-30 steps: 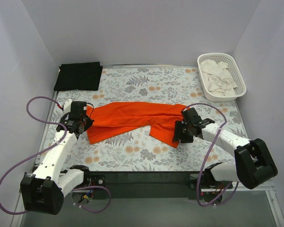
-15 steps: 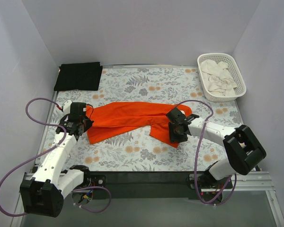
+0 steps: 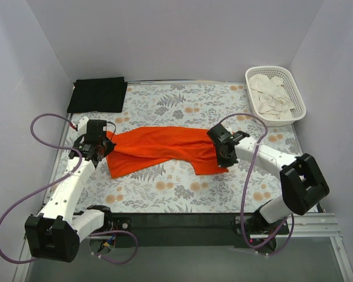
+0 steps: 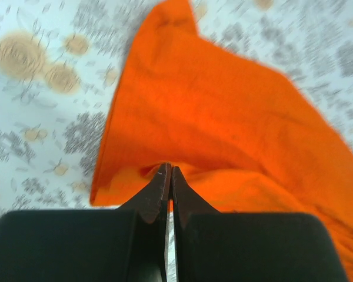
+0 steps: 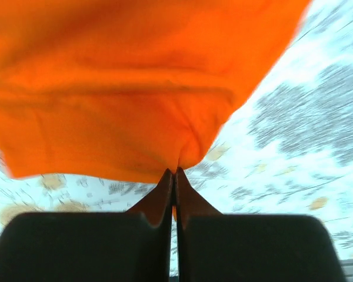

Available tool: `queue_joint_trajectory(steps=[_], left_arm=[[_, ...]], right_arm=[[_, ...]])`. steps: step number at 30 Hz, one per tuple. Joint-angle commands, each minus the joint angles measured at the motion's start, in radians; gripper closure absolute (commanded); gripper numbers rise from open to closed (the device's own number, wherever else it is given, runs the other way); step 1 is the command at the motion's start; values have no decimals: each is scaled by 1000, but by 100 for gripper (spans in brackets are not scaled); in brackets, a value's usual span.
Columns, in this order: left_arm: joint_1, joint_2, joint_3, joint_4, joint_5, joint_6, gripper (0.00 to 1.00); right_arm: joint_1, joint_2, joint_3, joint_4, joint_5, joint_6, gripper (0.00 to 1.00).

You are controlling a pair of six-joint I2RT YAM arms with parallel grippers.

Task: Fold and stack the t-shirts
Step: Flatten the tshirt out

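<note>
Orange t-shirt (image 3: 159, 144) in left pincer (image 4: 167, 172), right pincer (image 5: 175, 174)

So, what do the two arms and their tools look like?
The left arm and right arm have white links and black joint housings. A purple cable loops beside each. The left tool and right tool are black, with thin pointed fingers.

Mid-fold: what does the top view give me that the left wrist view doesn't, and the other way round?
Only the top view: the black shirt lying flat at the far left corner, the basket of white cloth at the far right, and the right gripper at the right end of the orange shirt. Only the left wrist view: the left gripper up close, shut on a fold of orange cloth. Both: the orange shirt on the floral tablecloth.
</note>
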Motion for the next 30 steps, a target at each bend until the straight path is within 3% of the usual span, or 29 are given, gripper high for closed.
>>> queue_joint_trajectory(steps=[1,9,12,17,23,30], left_arm=[[2,51,168,61,-76,32,100],[6,250,636,90,-163,85,100],[6,273,840,102,-197,123,100],[6,203,940,214,-199,216,100],[-3,28,898,259,-166,306,100],[-53,-115,876,263,-114,364,100]], right_arm=[[-104,-29,240,-72,181,-163,99],[-285,0,895,-89,315,-402,99],[-303,-27,1032,-78,358,-424,99],[-304,-141,1092,37,392,-511,99],[-304,-471,869,340,246,-654,99],[-304,-586,916,296,128,-767,99]])
